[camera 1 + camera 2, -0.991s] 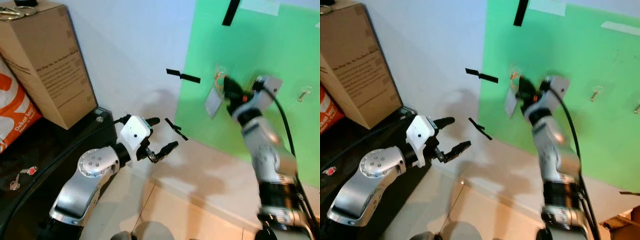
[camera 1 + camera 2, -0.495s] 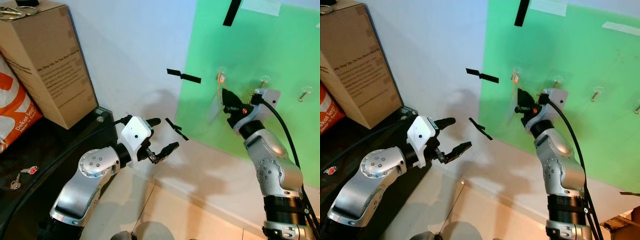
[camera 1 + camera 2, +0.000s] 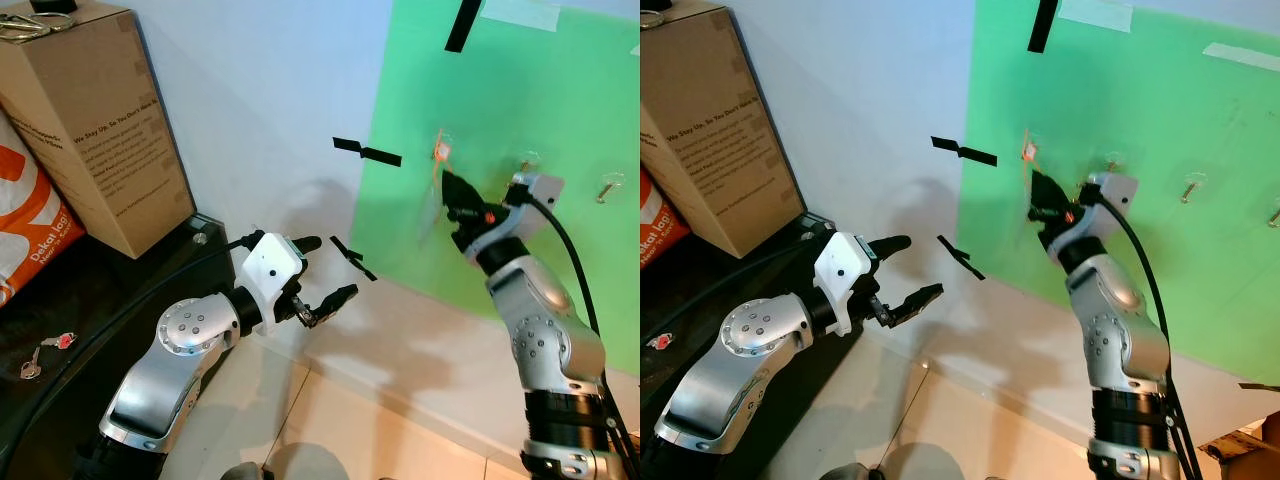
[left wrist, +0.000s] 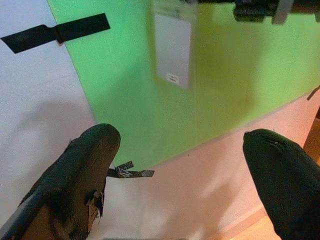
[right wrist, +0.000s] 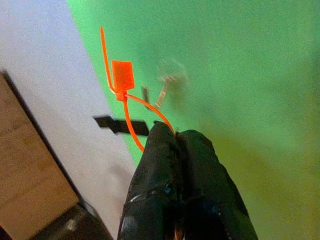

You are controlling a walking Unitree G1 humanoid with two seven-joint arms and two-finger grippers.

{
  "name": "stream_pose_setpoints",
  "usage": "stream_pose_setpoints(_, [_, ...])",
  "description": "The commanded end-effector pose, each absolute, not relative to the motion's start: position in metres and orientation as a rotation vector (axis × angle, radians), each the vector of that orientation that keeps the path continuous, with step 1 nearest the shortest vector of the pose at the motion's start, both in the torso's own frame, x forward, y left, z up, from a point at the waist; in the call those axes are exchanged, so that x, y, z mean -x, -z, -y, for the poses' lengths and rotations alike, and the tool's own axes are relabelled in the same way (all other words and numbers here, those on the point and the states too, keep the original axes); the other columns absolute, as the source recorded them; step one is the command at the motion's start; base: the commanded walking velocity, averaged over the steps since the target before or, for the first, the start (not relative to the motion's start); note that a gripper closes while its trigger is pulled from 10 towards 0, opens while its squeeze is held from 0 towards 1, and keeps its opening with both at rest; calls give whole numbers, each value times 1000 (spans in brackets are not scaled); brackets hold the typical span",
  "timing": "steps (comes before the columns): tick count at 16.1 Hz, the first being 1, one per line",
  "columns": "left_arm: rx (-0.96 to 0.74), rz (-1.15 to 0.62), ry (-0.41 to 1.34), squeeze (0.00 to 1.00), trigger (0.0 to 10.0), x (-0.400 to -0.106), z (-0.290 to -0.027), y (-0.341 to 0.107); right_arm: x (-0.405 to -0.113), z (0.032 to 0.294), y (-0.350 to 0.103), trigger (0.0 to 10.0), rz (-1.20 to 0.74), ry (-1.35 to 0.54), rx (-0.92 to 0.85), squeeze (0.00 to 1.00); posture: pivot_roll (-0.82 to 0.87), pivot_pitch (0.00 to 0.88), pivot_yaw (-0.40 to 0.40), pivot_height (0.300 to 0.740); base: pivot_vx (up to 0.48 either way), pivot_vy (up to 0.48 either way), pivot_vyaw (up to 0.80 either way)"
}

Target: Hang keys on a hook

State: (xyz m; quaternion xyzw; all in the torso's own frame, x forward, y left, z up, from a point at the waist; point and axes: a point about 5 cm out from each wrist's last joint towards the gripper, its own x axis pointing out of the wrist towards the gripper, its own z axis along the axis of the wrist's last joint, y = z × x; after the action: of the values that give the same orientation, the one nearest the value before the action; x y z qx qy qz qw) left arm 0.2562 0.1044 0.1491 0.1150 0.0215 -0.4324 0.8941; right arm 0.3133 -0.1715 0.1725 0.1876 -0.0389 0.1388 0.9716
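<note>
While raised against the green panel [image 3: 520,90], pinches hard with jaws pressed fully together on the right gripper [image 3: 447,186], black fingertips [image 5: 165,145] meeting with no gap. Clamps the thin orange tie loop [image 5: 142,106] of the keys [image 4: 172,50]. Carries a small orange tag [image 5: 122,75] just above the fingertips, with a loose orange tail standing up beside it. Hangs the pale flat card of the keys below the jaws, blurred in the head views, close against the panel near its left edge. Sits just short of a small clear hook [image 5: 167,82], blurred in the right wrist view; cannot tell whether loop and hook touch. Shows three more hooks [image 3: 527,160] further toward the panel's right edge.

Lower and well apart, spreads wide on the left gripper [image 3: 328,268], jaws far open and holding nothing, pointed toward the white wall [image 3: 270,90] and the panel's lower left corner. Passes black tape strips [image 3: 365,153] stuck on the wall beside the panel's left edge.

Further left, rests on the black table [image 3: 110,290]: a cardboard box [image 3: 95,120] against the wall, an orange and white bag [image 3: 25,230] beside it, and a second small key with a red tag [image 3: 45,350] near the table's front edge.
</note>
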Motion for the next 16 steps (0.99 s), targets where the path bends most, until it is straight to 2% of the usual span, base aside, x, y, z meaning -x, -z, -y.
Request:
stream_pose_setpoints(1, [-258, -42, 905, 0, 10000, -258, -104, -151, -313, 167, -186, 10000, 126, -317, -376, 0, -35, 0, -23, 740, 0, 0, 0])
stream_pose_setpoints(9, [-266, -31, 895, 0, 10000, -261, -103, -152, -332, 167, -189, 10000, 107, -239, -362, 0, -26, 0, -38, 740, 0, 0, 0])
stream_pose_setpoints(16, [-268, -25, 885, 0, 10000, -264, -105, -155, -329, 175, -185, 10000, 92, -201, -375, 0, -32, 0, -33, 740, 0, 0, 0])
